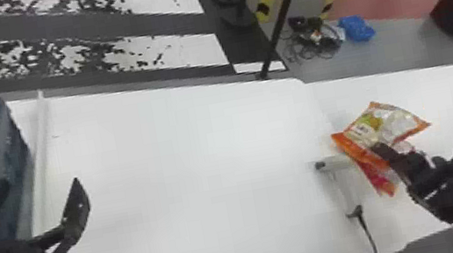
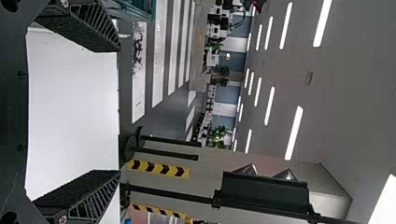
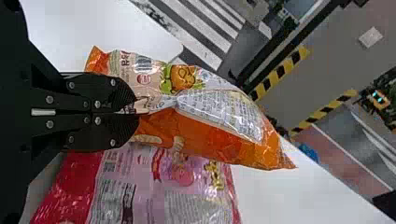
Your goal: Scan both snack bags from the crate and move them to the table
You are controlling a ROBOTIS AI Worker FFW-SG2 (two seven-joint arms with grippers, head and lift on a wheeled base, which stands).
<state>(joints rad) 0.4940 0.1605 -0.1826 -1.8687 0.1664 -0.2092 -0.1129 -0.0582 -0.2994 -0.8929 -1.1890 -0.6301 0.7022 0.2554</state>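
At the right of the table, my right gripper (image 1: 386, 153) holds the orange snack bag (image 1: 389, 121) by its near part. In the right wrist view that gripper (image 3: 135, 112) is shut on the pinched film of the orange bag (image 3: 210, 140). The pink snack bag (image 3: 163, 186) lies beside and partly under it; its red end (image 1: 377, 179) shows in the head view. A white handheld scanner (image 1: 345, 183) stands just left of the bags. My left gripper (image 1: 35, 197) is open over the table's left part near the blue crate (image 1: 9, 162); its fingers are apart in the left wrist view (image 2: 116, 112).
The crate stands at the far left against a raised strip (image 1: 41, 170) on the white table (image 1: 183, 167). A black cable (image 1: 370, 241) runs from the scanner off the near edge. Beyond the table, a black pole (image 1: 285, 11) rises from the floor.
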